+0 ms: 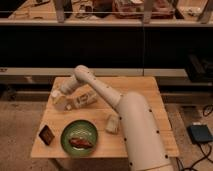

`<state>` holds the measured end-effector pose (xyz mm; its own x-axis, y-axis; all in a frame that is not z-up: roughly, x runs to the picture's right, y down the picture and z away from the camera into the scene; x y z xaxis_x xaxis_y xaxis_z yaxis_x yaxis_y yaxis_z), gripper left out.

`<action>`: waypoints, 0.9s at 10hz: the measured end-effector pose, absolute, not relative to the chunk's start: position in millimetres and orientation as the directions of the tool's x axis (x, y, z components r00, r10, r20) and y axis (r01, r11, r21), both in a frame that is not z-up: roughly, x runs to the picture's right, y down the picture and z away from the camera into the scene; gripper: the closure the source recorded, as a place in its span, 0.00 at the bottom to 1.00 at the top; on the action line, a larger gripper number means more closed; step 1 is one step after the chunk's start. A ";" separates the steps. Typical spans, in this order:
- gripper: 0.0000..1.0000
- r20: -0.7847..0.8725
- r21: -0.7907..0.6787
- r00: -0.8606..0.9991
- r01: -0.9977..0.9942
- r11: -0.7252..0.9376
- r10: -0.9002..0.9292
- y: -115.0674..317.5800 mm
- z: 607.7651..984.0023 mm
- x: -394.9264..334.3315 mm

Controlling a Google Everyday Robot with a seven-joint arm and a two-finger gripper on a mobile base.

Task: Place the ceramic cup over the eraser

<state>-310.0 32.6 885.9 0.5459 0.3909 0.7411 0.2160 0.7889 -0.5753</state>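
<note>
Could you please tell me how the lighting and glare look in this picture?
Camera view: the table is evenly, warmly lit, while the space behind it under the shelf is dark; no strong glare on the plate; the gripper, at the table's rear left as pictured beside the bottle, looks pale against the wood.

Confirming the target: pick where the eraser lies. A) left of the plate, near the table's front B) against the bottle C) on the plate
A: the eraser sits left of the green plate; the end effector is farther back, at the left rear of the table.
</note>
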 end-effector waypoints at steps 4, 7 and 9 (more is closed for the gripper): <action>0.84 0.777 -0.529 0.538 0.279 0.801 0.325 23.9 874.6 -306.6; 1.00 0.818 -0.469 0.509 0.319 0.824 0.268 2.2 845.2 -300.1; 1.00 0.856 -0.429 0.451 0.343 0.836 0.254 -15.3 804.8 -296.3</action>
